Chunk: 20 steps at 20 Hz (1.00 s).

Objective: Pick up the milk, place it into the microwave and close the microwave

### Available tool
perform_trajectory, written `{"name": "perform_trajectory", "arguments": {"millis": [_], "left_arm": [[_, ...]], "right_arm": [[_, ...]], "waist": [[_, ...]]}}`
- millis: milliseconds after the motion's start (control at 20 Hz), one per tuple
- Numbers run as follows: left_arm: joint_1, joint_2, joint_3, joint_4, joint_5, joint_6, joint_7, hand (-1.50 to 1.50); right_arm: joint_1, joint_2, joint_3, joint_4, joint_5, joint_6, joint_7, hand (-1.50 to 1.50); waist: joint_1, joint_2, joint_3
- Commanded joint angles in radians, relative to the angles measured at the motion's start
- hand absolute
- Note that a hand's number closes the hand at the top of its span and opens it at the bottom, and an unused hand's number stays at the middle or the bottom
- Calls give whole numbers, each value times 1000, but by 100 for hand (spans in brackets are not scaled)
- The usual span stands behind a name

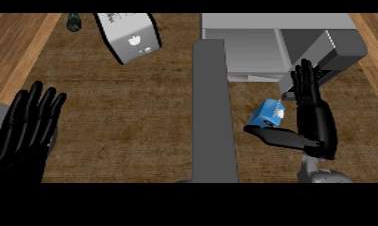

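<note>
Blue milk carton (267, 114), light grey microwave (273, 21), mottled dark-brown counter (118, 112).

Light soft, even, a bit dim. Right hand (314, 120) very dark, thin pale shine along fingers. Left hand (29, 125) same, nearly flat black. Milk (267, 113) by right thumb bright blue, pale patch on top. Microwave (251, 35) past right fingertips light grey, darker grey inside. Counter (118, 120) between hands dull brown. Wood strip (22, 45) past left fingertips lighter.

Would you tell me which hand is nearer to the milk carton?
Right. The right hand sits beside the milk carton, fingers at its right, thumb below; the left hand rests open at the view's left edge.
</note>
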Motion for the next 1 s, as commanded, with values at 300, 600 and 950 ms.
{"name": "perform_trajectory", "arguments": {"millis": [300, 600, 950], "left_arm": [[10, -17, -19, -27, -18, -2, 25, -150], [41, -19, -33, -98, -12, 7, 66, -150], [137, -6, -11, -76, -7, -40, -55, -150]], "right_arm": [[46, -9, -84, 228, -57, 42, -233, -150], [9, -10, -119, 417, -70, 59, -368, -150], [-14, -45, -182, 659, -122, 161, -561, -150]], "waist": [[-1, 0, 0], [1, 0, 0], [5, 1, 0]]}}
